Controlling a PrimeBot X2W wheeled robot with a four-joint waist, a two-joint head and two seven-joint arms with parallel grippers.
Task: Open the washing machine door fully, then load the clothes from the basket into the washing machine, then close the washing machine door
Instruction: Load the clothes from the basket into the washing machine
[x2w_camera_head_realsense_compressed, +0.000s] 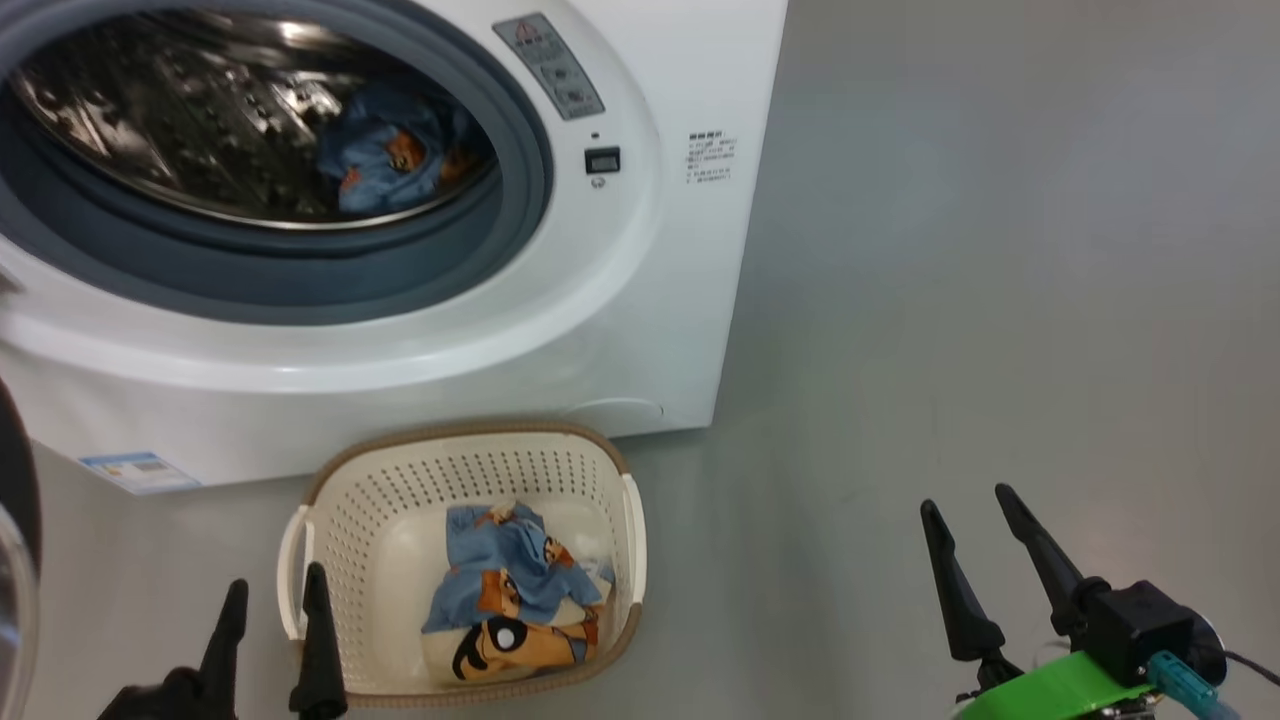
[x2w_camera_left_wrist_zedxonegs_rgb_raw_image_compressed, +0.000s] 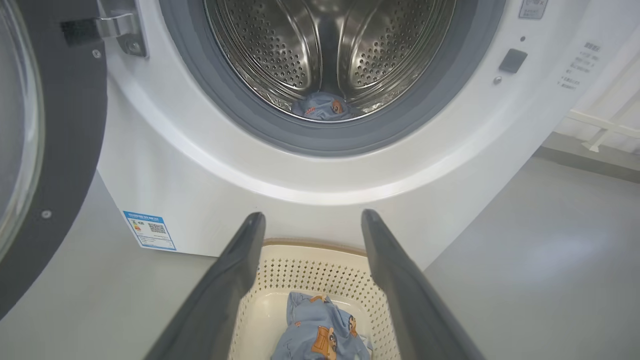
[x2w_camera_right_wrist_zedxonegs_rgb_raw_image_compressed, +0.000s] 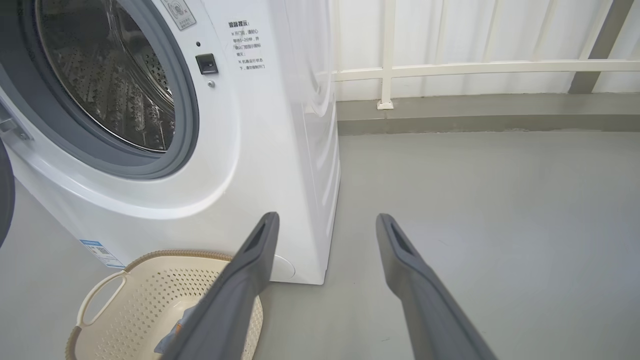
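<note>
The white washing machine stands with its drum exposed, and the washing machine door is swung wide to the left. One light blue printed garment lies inside the drum. On the floor in front sits the cream basket, holding more blue and orange clothes. My left gripper hovers open over the basket's near left corner, holding nothing; its wrist view looks past its fingers at the clothes. My right gripper is open and empty above bare floor, right of the basket.
A blue label sticker marks the washer's lower left corner. Grey floor stretches to the right of the machine. A white railing and a low kerb run along the far side.
</note>
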